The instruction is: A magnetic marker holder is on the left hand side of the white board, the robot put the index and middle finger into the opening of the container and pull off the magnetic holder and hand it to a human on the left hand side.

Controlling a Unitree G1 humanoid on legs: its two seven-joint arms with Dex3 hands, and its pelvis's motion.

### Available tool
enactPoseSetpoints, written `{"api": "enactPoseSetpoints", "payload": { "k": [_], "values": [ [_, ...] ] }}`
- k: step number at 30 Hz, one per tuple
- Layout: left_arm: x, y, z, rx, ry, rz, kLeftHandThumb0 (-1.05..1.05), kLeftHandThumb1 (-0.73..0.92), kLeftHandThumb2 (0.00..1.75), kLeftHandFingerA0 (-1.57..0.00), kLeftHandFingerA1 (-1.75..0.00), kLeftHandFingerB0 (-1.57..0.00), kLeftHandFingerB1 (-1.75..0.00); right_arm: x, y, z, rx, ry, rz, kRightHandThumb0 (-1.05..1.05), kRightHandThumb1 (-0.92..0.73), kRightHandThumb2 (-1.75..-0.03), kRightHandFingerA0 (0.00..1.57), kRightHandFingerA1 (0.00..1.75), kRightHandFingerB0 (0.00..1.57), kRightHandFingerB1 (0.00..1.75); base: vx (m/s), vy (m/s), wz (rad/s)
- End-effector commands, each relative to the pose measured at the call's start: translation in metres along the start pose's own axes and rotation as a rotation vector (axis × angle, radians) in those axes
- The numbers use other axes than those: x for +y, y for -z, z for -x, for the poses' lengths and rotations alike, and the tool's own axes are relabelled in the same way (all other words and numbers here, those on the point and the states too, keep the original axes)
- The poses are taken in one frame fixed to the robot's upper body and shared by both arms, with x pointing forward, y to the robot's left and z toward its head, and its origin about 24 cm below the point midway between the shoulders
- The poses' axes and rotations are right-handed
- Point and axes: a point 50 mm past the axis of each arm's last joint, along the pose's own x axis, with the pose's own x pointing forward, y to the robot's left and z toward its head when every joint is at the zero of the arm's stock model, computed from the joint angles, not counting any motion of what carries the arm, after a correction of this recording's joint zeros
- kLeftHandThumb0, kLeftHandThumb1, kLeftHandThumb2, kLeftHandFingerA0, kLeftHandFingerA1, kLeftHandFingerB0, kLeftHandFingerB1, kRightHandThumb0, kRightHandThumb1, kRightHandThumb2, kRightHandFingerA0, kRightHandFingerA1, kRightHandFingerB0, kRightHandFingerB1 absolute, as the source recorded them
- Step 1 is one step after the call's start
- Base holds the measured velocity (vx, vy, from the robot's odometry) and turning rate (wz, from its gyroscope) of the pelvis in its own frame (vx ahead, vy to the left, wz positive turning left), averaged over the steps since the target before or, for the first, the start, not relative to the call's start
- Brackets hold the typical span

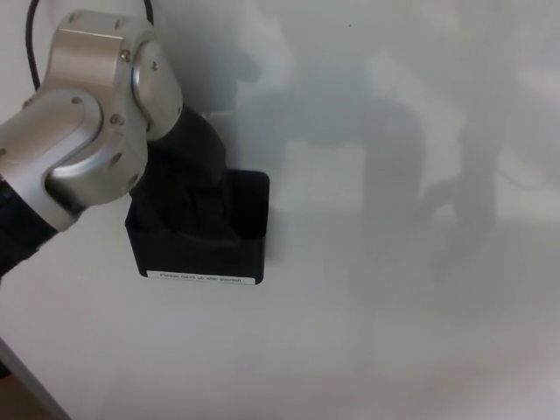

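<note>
A black magnetic marker holder (199, 258) sticks to the whiteboard (394, 315) at the left, with a white label strip (203, 279) along its lower edge. My left hand (188, 188) comes in from the upper left behind its silver wrist joint (87, 122). The hand's lower part is over the holder's top opening and covers part of its front rim. Whether it grips the holder does not show. The holder sits flat against the board. My right hand is not in view.
The board's edge (24, 374) runs diagonally across the bottom left corner. A black cable (33, 39) curves at the top left. Grey shadows fall across the board's upper right.
</note>
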Motion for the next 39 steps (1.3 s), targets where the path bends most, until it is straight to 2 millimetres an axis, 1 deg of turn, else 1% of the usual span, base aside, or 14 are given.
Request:
{"api": "enactPoseSetpoints", "payload": {
  "k": [1, 2, 3, 6, 7, 8, 23, 24, 31, 32, 33, 37, 38, 39],
  "values": [
    [-0.003, 0.006, -0.003, 0.045, 0.008, -0.046, -0.97, 0.92, 0.7, -0.35, -0.42, -0.01, -0.22, -0.006, 0.002, 0.002, -0.001, 0.007, 0.003, -0.61, -0.57, -0.84, 0.59, 0.58, 0.17, 0.41, 0.0, 0.0, 0.0],
    [-0.003, 0.006, -0.003, 0.045, 0.008, -0.046, -0.97, 0.92, 0.7, -0.35, -0.42, -0.01, -0.22, -0.006, 0.002, 0.002, -0.001, 0.006, 0.003, -0.61, -0.57, -0.84, 0.59, 0.58, 0.17, 0.41, 0.0, 0.0, 0.0],
    [-0.004, 0.007, -0.008, 0.002, 0.038, -0.008, -0.95, 0.78, 1.12, 0.0, -0.07, 0.0, -0.06, -0.006, 0.002, 0.002, 0.001, 0.008, 0.004, -0.6, -0.57, -0.84, 0.58, 0.58, 0.18, 0.41, 0.0, 0.0, 0.0],
    [-0.006, 0.007, -0.015, -0.064, 0.086, 0.051, -0.95, 0.78, 1.12, 0.0, -0.07, 0.0, -0.06, -0.006, 0.002, 0.001, 0.004, 0.009, 0.005, -0.6, -0.57, -0.84, 0.58, 0.58, 0.18, 0.41, 0.0, 0.0, 0.0],
    [-0.007, 0.008, -0.015, -0.054, 0.069, 0.054, -0.89, 0.69, 1.11, -0.08, -0.48, 0.0, -0.16, -0.006, 0.002, 0.001, 0.004, 0.008, 0.006, -0.6, -0.57, -0.83, 0.58, 0.57, 0.17, 0.41, 0.0, 0.0, 0.0],
    [-0.008, 0.009, -0.017, -0.042, 0.054, 0.051, -0.89, 0.7, 1.11, -0.17, -0.52, 0.0, -0.15, -0.006, 0.002, 0.001, 0.0, 0.008, 0.009, -0.59, -0.57, -0.83, 0.58, 0.58, 0.18, 0.41, 0.0, 0.0, 0.0],
    [-0.014, 0.002, -0.032, -0.088, 0.111, 0.065, -0.93, 0.7, 1.09, -0.13, -0.46, -0.03, -0.24, -0.006, 0.001, 0.0, -0.003, 0.008, -0.005, -0.6, -0.56, -0.83, 0.59, 0.58, 0.17, 0.4, 0.0, 0.0, 0.0],
    [-0.016, 0.003, -0.035, -0.107, 0.125, 0.095, -0.9, 0.69, 1.07, -0.04, -0.28, -0.08, -0.25, -0.006, 0.0, -0.001, -0.005, 0.006, -0.004, -0.61, -0.56, -0.83, 0.58, 0.58, 0.17, 0.4, 0.0, 0.0, 0.0],
    [-0.022, 0.006, -0.044, -0.143, 0.142, 0.163, -0.91, 0.68, 1.04, -0.04, -0.28, -0.12, -0.3, -0.006, -0.001, -0.002, -0.012, 0.003, 0.005, -0.61, -0.56, -0.83, 0.58, 0.58, 0.17, 0.4, 0.0, 0.0, 0.0],
    [-0.023, 0.005, -0.048, -0.154, 0.149, 0.138, -0.9, 0.63, 0.99, -0.08, -0.3, -0.08, -0.11, -0.006, -0.002, -0.003, -0.013, 0.005, -0.004, -0.58, -0.56, -0.82, 0.58, 0.58, 0.18, 0.4, 0.0, 0.0, 0.0],
    [-0.024, 0.003, -0.052, -0.149, 0.137, 0.128, -0.66, 0.5, 0.79, -0.41, -0.7, -0.07, -0.31, -0.006, -0.003, -0.003, -0.014, 0.007, -0.005, -0.58, -0.55, -0.82, 0.6, 0.58, 0.18, 0.4, 0.0, 0.0, 0.0],
    [-0.025, 0.001, -0.057, -0.139, 0.114, 0.119, -0.66, 0.5, 0.79, -0.41, -0.7, -0.07, -0.31, -0.006, -0.003, -0.004, -0.015, 0.01, -0.004, -0.58, -0.55, -0.82, 0.6, 0.58, 0.18, 0.4, 0.0, 0.0, 0.0],
    [-0.028, 0.0, -0.061, -0.154, 0.08, 0.072, -0.16, 0.67, 0.62, -1.07, -0.59, -0.72, -0.44, -0.006, -0.003, -0.004, -0.016, 0.009, 0.002, -0.61, -0.57, -0.84, 0.58, 0.59, 0.17, 0.4, 0.0, 0.0, 0.0],
    [-0.031, -0.001, -0.063, -0.166, 0.053, 0.038, -0.16, 0.67, 0.62, -1.07, -0.59, -0.72, -0.44, -0.006, -0.003, -0.004, -0.016, 0.008, 0.006, -0.61, -0.57, -0.84, 0.58, 0.59, 0.17, 0.4, 0.0, 0.0, 0.0]
  ]
}}
